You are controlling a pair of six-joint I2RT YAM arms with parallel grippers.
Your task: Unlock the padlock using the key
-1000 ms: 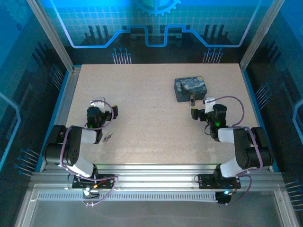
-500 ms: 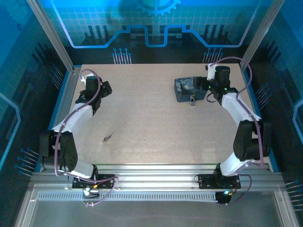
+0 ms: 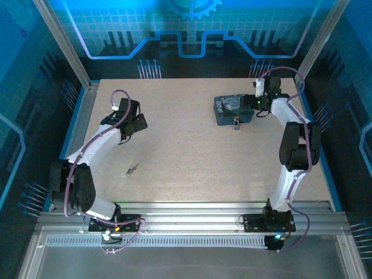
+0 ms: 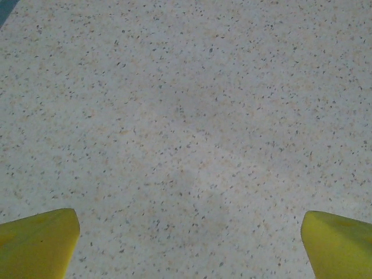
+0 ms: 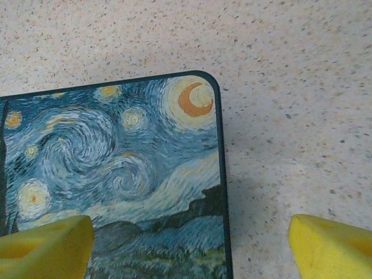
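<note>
The tiny padlock (image 3: 236, 124) hangs at the near side of the dark-blue swirl-painted tin (image 3: 230, 110) at the table's back right. The small dark key (image 3: 131, 170) lies on the table at the front left. My right gripper (image 3: 254, 106) is open at the tin's right end. In the right wrist view it (image 5: 189, 250) straddles the edge of the tin lid (image 5: 116, 168), one yellow fingertip (image 5: 46, 247) over the lid and the other over bare table. My left gripper (image 3: 138, 123) hovers open above bare tabletop (image 4: 186, 116), well behind the key, with nothing between its fingers (image 4: 35, 241).
The speckled beige table (image 3: 186, 151) is ringed by a blue rim and metal posts (image 3: 70, 52). Both arm bases sit on the aluminium rail (image 3: 192, 212) at the near edge.
Both arms have unfolded from near their bases and reached outward. The left gripper then swung right and nearer; the right gripper came onto the tin's right end, its jaws narrowing a little.
</note>
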